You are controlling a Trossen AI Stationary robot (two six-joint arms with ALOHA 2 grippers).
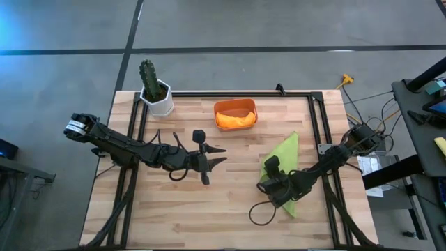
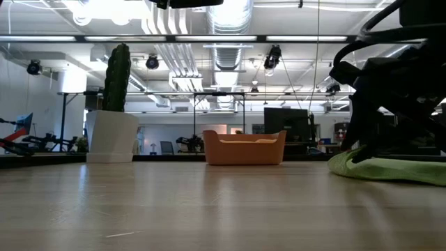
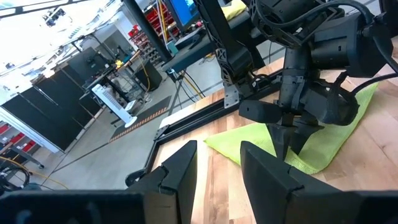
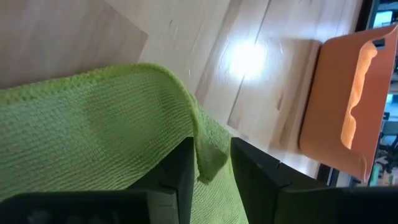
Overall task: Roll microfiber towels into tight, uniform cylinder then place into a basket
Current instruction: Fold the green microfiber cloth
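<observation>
The lime green microfiber towel (image 1: 287, 155) lies spread on the table's right half, seen also in the low view (image 2: 390, 167). My right gripper (image 4: 208, 149) stands over its near-left part, part open around a raised bit of cloth. The salmon-red basket (image 1: 235, 104) sits at the far middle with the orange towel (image 1: 235, 120) bunched inside. Above the table's middle, my left gripper (image 3: 214, 165) hangs open and holds nothing; it points toward the right arm. My right gripper has a raised fold at the green towel's edge (image 4: 210, 140) between its two fingers. The fingers come slanting down from the table's right side (image 3: 289, 140). The rest of the towel lies slack on the table.
A white pot with a green cactus (image 1: 159, 97) stands at the far left corner. Black frame rails (image 1: 230, 93) run along the far and side edges. A black cable loops (image 1: 259, 213) on the table near the right arm. Bare wood lies along the near edge.
</observation>
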